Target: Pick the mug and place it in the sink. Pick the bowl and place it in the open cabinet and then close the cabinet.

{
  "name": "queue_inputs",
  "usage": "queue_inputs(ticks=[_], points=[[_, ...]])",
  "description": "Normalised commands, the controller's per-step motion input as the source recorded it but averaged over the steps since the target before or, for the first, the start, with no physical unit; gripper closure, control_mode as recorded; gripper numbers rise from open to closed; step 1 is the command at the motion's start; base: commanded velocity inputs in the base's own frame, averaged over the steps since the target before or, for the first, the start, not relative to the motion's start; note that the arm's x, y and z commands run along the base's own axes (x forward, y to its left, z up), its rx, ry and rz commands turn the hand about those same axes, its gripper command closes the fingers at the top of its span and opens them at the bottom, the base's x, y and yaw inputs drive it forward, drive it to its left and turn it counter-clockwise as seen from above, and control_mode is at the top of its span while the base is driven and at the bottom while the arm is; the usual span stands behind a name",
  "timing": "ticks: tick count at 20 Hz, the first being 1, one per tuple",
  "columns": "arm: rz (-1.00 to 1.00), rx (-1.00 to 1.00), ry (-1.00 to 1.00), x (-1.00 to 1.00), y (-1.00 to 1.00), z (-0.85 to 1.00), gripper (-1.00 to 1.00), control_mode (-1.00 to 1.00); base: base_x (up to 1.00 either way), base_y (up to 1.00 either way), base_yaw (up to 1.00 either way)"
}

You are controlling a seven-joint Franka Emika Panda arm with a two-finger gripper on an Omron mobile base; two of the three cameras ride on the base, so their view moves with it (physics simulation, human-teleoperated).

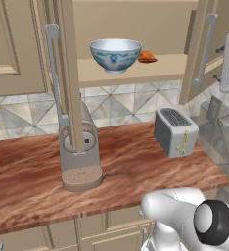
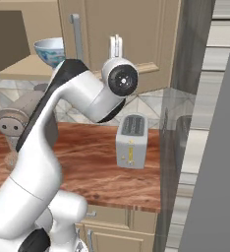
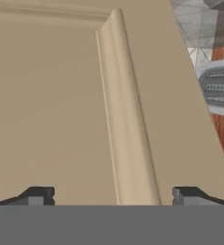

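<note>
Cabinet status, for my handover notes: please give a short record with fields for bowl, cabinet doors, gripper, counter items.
bowl: bowl stands upright on the open cabinet shelf, beside a small orange item
cabinet doors: both swung open
gripper: gripper open, holding nothing, facing a door panel close up
counter items: toaster and coffee machine on the wooden counter

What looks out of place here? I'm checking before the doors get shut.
Nothing is spilled or damaged. The bowl stands upright on the shelf of the cabinet, beside a small orange item. Both cabinet doors hang open over the counter, the left one in front of the coffee machine. The toaster stands upright.
</note>
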Motion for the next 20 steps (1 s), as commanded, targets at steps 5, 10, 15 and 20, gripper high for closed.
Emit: queue_inputs(ticks=[5,10,15,20], points=[[0.08,0.05,0.0,0.13,0.17,-0.71,-1.0,-1.0,0.0,0.0,0.0],[0.04,0.0,0.0,0.81,0.18,-0.26,-1.0,-1.0,0.0,0.0,0.0],[0.03,0.0,0.0,0.92,0.17,-0.14,-1.0,-1.0,0.0,0.0,0.0],[0.02,0.0,0.0,0.59,0.06,-0.08,-1.0,-1.0,0.0,0.0,0.0]])
